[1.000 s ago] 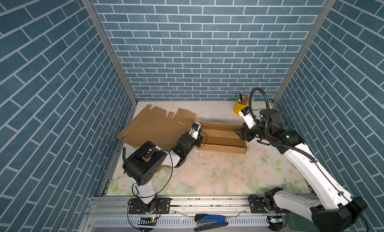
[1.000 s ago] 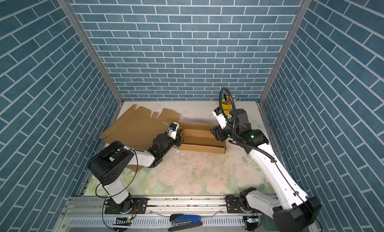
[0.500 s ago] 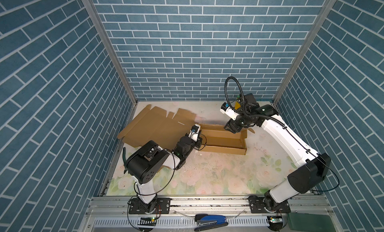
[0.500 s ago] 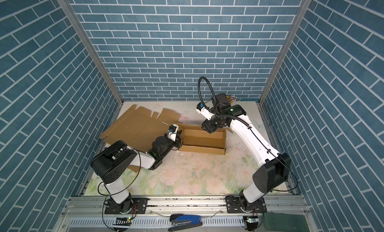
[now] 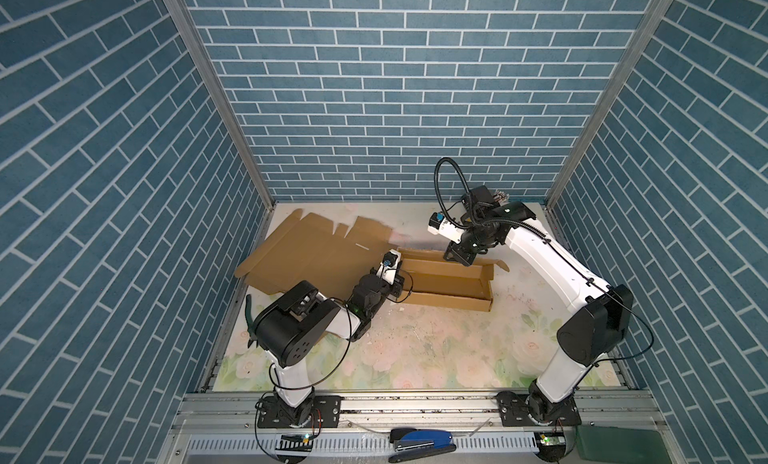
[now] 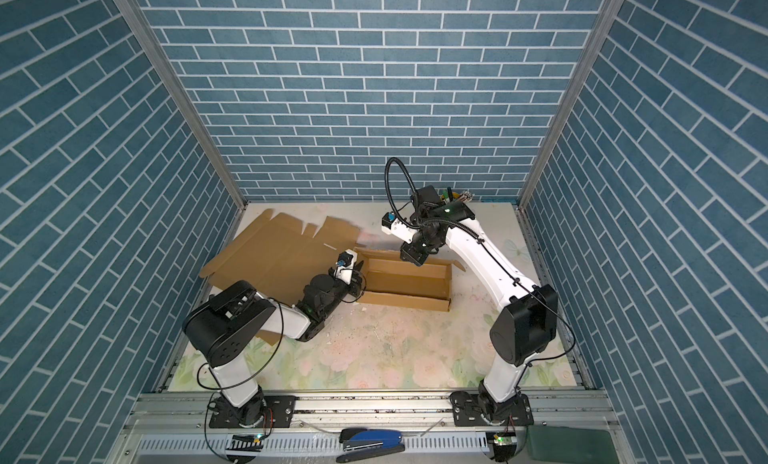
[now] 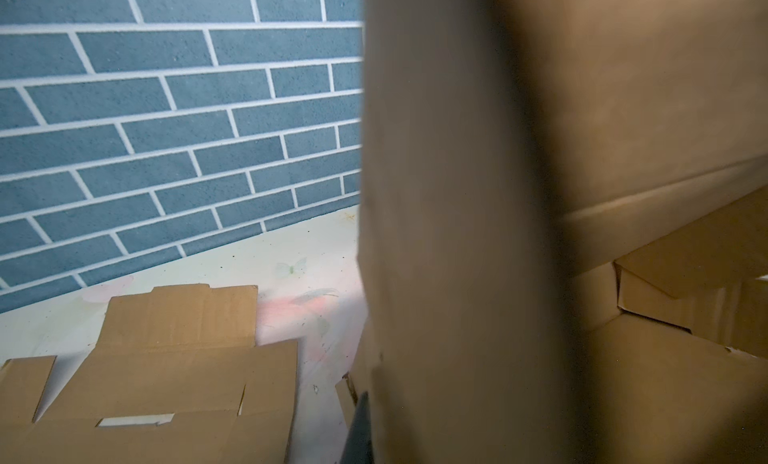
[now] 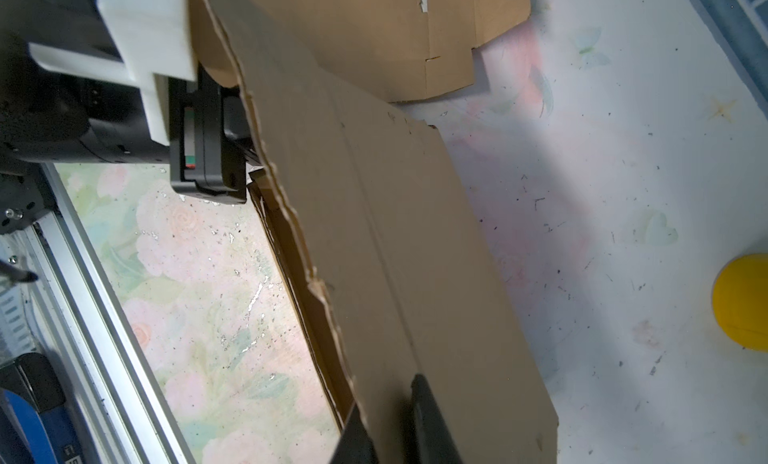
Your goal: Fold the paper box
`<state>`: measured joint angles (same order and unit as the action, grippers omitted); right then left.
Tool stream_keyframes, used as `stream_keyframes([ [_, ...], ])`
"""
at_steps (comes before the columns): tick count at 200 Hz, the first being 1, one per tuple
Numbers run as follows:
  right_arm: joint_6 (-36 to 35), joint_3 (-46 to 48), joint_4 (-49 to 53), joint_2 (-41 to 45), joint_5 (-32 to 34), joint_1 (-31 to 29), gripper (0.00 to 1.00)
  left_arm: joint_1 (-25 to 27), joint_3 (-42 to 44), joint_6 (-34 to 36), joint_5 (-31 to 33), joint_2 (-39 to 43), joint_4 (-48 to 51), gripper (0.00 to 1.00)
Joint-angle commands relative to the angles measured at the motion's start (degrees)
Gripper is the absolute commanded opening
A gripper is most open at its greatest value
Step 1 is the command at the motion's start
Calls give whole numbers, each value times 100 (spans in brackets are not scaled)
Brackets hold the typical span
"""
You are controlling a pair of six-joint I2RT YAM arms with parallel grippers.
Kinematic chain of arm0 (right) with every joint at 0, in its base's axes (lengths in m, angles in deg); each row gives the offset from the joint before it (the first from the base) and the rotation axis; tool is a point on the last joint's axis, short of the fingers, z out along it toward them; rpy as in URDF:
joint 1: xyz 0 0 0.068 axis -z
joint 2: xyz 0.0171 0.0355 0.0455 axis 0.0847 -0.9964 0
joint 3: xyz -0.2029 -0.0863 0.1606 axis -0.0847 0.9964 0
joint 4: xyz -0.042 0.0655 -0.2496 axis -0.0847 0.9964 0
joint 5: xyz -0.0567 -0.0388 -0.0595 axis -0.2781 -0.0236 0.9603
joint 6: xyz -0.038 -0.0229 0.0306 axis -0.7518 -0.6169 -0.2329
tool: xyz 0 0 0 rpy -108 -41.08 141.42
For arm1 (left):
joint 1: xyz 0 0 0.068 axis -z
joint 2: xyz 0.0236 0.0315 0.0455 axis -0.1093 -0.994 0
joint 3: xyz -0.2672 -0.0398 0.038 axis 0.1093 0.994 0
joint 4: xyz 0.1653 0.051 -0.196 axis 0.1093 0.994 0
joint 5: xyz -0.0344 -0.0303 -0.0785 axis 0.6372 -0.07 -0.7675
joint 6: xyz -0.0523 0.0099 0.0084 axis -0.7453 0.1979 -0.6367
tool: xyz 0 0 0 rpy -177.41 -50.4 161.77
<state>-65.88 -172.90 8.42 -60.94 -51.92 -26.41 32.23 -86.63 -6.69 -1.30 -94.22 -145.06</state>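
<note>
Right gripper [image 8: 386, 393] first: its jaws sit narrow with the long back wall of the paper box [image 5: 449, 281] sandwiched between the fingers [image 8: 432, 424], so we're calling that a pinch on the cardboard near its top edge. Left gripper [image 5: 397, 279] is closed down too, clamped on the short wall at the opposite end. The left wrist view is mostly a blurry brown panel right up against the lens.

The box sits mid-table on the floral mat [image 5: 415, 349], open side up. It's just beside a flat cardboard sheet [image 5: 316, 254] lying unfolded toward the back left corner.

Progress-wise, we'd say roughly halfway: both long walls stand and it reads as a shallow tray. What looks left: the end by the right arm has a tab [image 5: 502, 265] poking outward instead of tucked in, the back panel leans with a ragged edge, and nothing is closed over the top yet.

A yellow thing [image 8: 744, 304] sits well apart, and a blue stapler [image 5: 422, 441] lies on the front rail.
</note>
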Motion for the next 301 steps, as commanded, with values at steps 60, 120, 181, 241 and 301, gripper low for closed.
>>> stream_keyframes([
  [60,89,1433,-904,642,84,-129,0,43,555,-60,218,351,483,11],
  [120,0,1942,-1293,944,304,-205,0,35,842,16,877,1570,1285,16],
  [181,-239,2497,-1685,1052,582,-504,0,-482,293,-438,1371,3365,3773,30],
  [241,-602,3156,-2379,1045,1168,-1105,2,-886,-1364,-1082,71,3096,6178,45],
  [301,-483,3745,-3032,925,1889,-1521,23,-1022,-2926,-1439,-1865,1647,7613,49],
])
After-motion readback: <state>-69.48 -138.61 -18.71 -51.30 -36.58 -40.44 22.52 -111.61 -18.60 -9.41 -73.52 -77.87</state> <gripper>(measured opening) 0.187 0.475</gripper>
